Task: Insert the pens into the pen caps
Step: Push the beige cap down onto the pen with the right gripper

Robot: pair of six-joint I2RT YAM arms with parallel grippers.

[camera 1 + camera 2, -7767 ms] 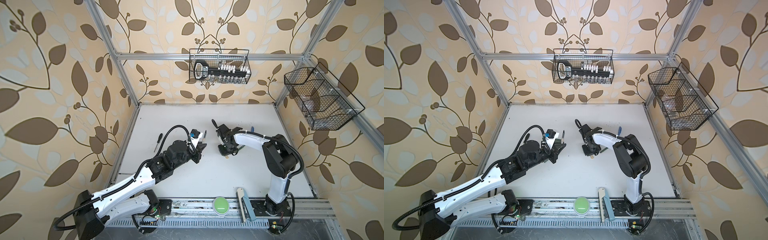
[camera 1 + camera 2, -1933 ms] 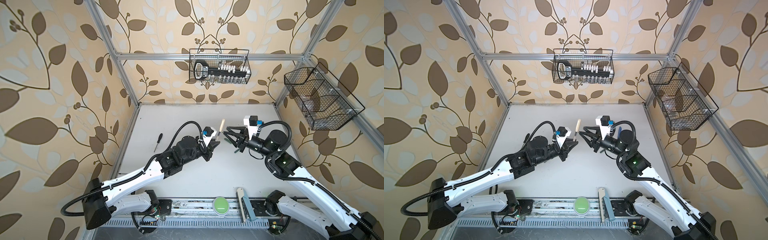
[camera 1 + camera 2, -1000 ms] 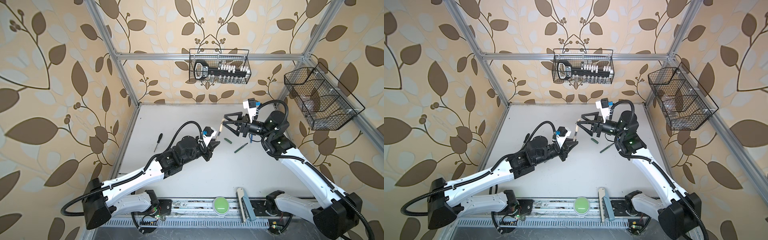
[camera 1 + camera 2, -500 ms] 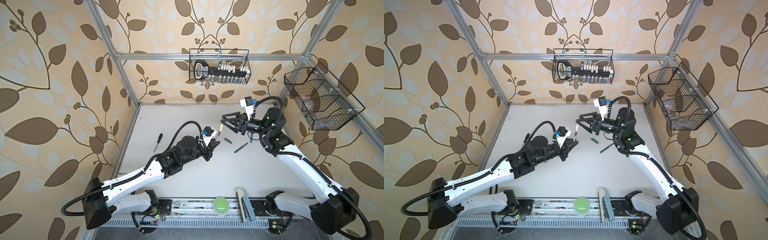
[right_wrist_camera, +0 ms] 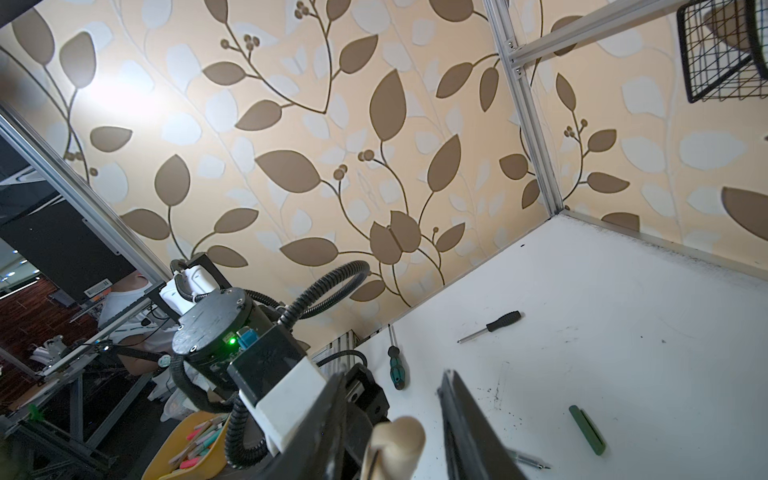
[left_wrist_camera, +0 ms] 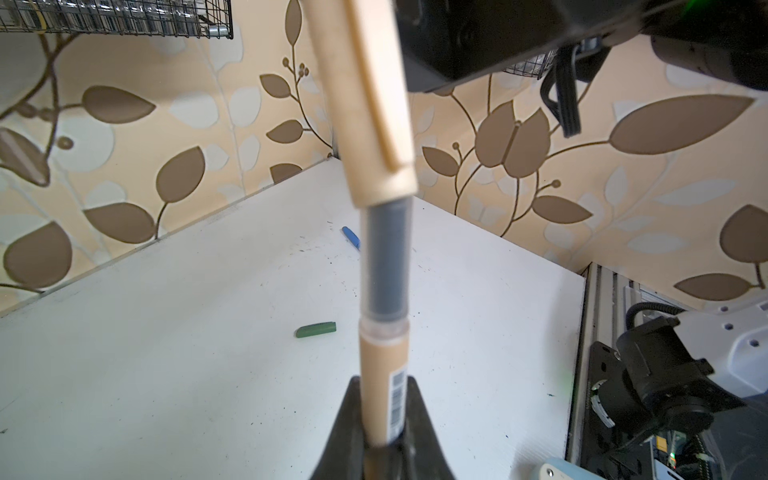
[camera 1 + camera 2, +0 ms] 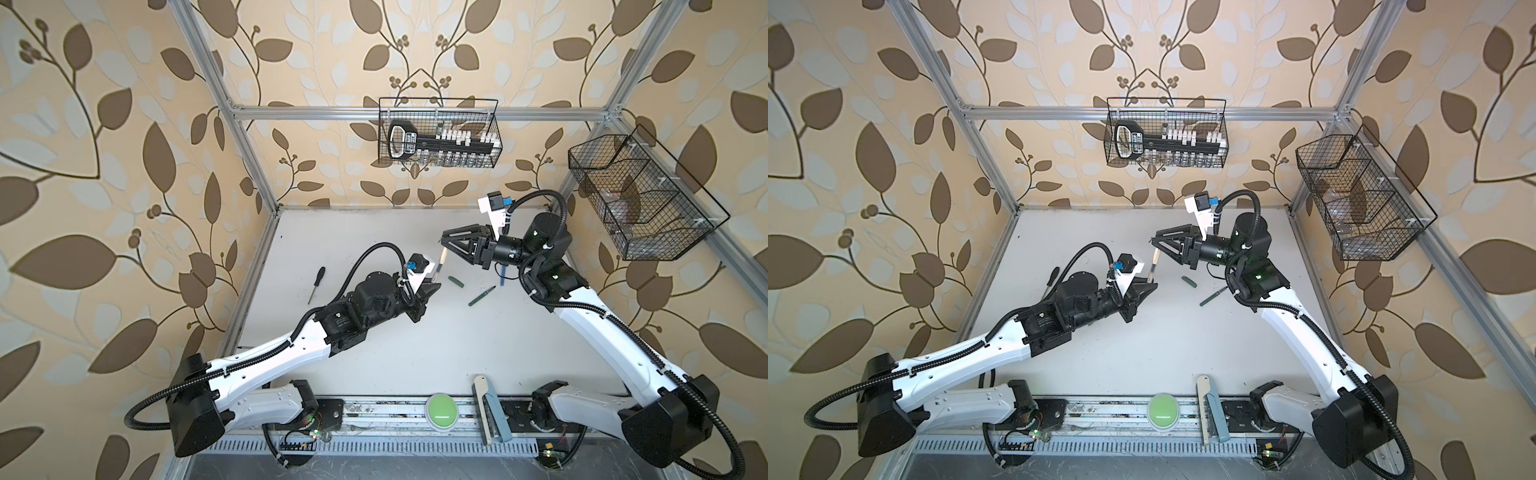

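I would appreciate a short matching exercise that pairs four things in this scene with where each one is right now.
Things:
1. beige pen
2. beige cap
3. green cap
4. screwdriver

Places:
A. lying on the table near its left edge
B. atop the pen, between the right gripper's open jaws
C. standing up, clamped in the left gripper
D. lying on the table near the green pen

Pairs: 1-C, 2-B, 3-D, 4-A.

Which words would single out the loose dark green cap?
On the white tabletop, find the beige pen held mid-air. Just right of it lies a short dark green plastic cap. Unlike the slim dark green pen nearby, it is stubby and blunt.
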